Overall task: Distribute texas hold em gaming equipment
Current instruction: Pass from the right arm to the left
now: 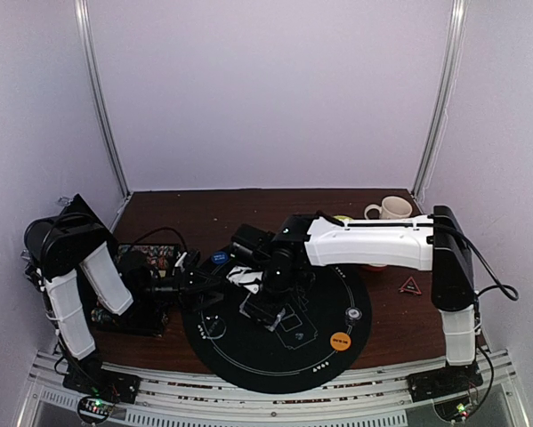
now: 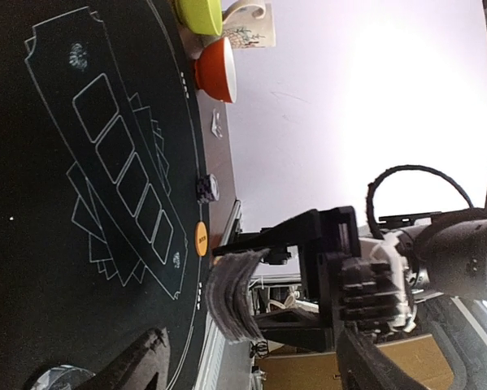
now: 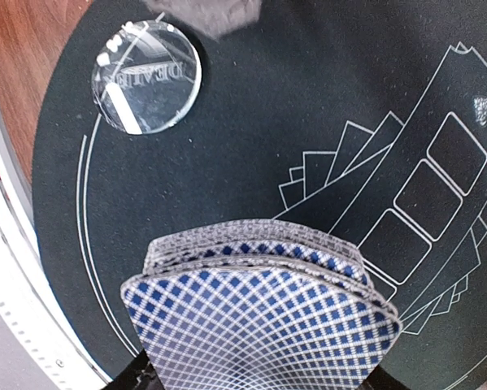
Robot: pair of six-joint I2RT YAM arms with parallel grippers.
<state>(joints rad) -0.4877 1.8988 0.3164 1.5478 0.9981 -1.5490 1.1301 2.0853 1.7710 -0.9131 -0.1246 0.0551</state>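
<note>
My right gripper (image 1: 259,289) hovers over the left part of the black round mat (image 1: 275,356), shut on a bowed deck of blue-checked playing cards (image 3: 259,317). The left wrist view shows the deck (image 2: 235,296) edge-on between the right jaws. My left gripper (image 1: 204,289) is open and empty just left of the deck, its fingers (image 2: 137,366) spread wide. A clear dealer disc (image 3: 145,77) lies on the mat below them (image 1: 211,327). An orange disc (image 1: 340,340) and a small pale disc (image 1: 353,313) lie on the mat's right side. A blue disc (image 1: 219,258) sits behind the grippers. A red triangle (image 1: 411,286) lies to the right.
A white patterned mug (image 1: 391,208) stands at the back right. A green bowl (image 2: 198,14) and an orange bowl (image 2: 217,69) sit beside it, mostly hidden under the right arm in the top view. A dark box (image 1: 150,262) is at the left.
</note>
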